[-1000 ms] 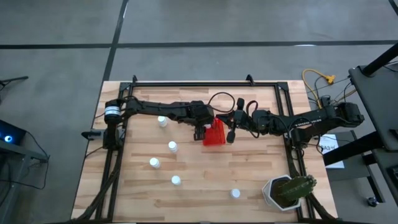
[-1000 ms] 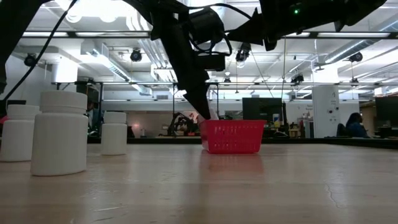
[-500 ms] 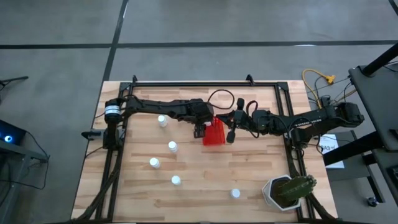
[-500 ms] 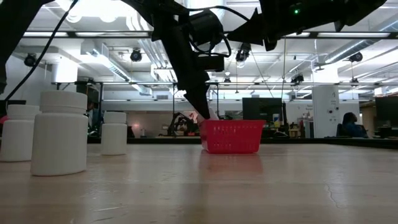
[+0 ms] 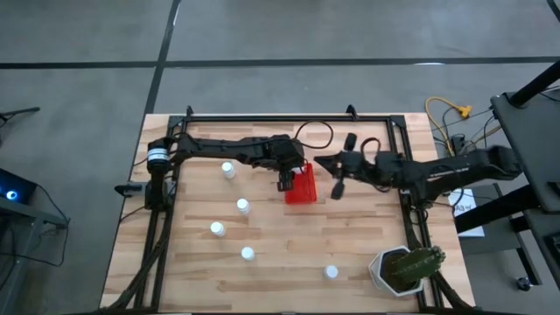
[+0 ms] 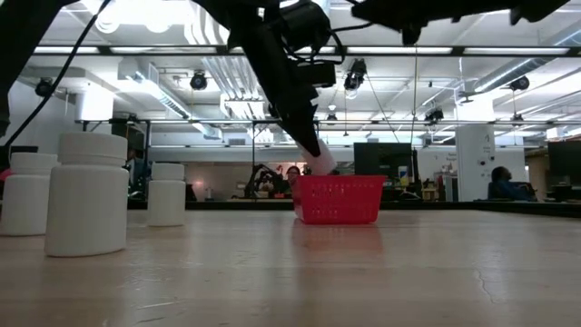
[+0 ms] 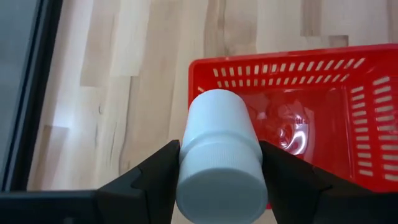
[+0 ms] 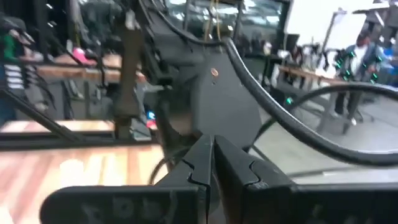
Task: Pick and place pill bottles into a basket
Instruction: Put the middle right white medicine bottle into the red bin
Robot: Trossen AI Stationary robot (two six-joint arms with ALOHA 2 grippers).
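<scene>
Basket (image 5: 300,185): red, mid-table between both arms.
Left gripper (image 7: 219,168): clamped on a white pill bottle (image 7: 219,155), held over the basket's near edge.
Right gripper (image 8: 211,163): fingers together, raised just beside the basket.
Loose bottles (image 5: 242,206): five standing on the table's left and front.

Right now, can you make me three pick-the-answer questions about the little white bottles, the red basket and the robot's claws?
1. Where is the small white plastic pill bottle that the left gripper holds?
A. over the basket's edge
B. beside the plant
C. flat on the table

2. How many white bottles stand loose on the wooden table?
A. two
B. five
C. eight

3. How are the right gripper's fingers?
A. wide open
B. shut, holding nothing
C. shut on a bottle

Answers: 1 A, the left wrist view shows it above the rim of the red slotted plastic basket. 2 B, the high view shows five. 3 B, its fingers meet with nothing between.
</scene>
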